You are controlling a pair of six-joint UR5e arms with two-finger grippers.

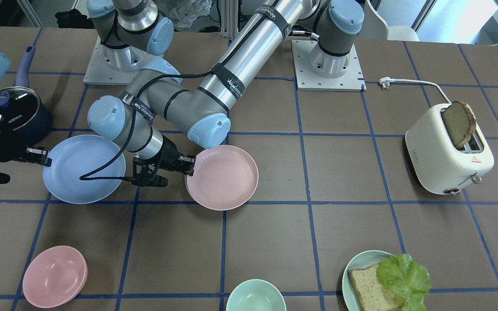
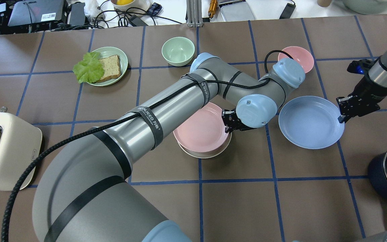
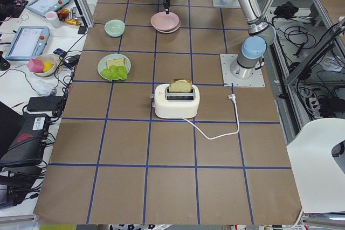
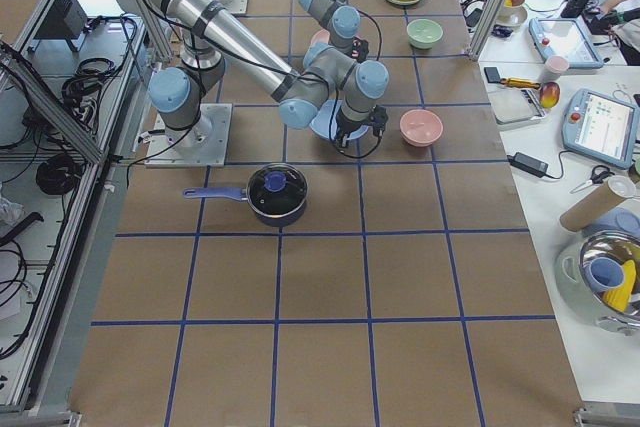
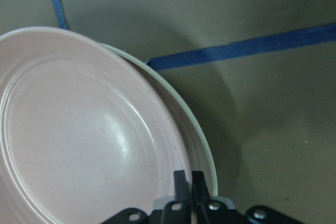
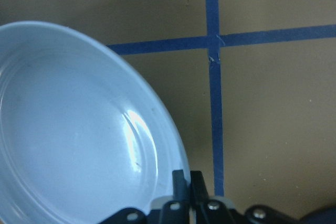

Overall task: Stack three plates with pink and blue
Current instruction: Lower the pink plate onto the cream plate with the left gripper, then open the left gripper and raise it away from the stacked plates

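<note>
Two grippers are each pinched shut on a plate rim, and all four things lie in one line across the bench (image 2: pixel 233 201). The right gripper (image 2: pixel 342 116) grips the blue plate (image 2: pixel 309 122) at its outer edge, the side farthest from the other plates. Its wrist view shows the rim caught between closed tips. I cannot tell whether that plate rests on the bench or hangs just above it.

From there the blue plate spreads toward the robot's left. Just past its inner edge comes the left gripper (image 2: pixel 228 122), closed on the rim of the pink plate (image 2: pixel 200 131) on the side that faces the blue one. The pink plate sits on the white plate (image 2: pixel 207 155), slightly off centre, so a crescent of white shows past its edge.

Blue and pink are near but apart, with the left wrist in the gap between them. Judging by this, the blue plate has to travel leftward onto the pink one, and the right arm already holds it. The plates are round, so their turn does not matter. The left gripper, though, sits on the very rim the blue plate must cross, and would likely need to let go and clear away first.
</note>
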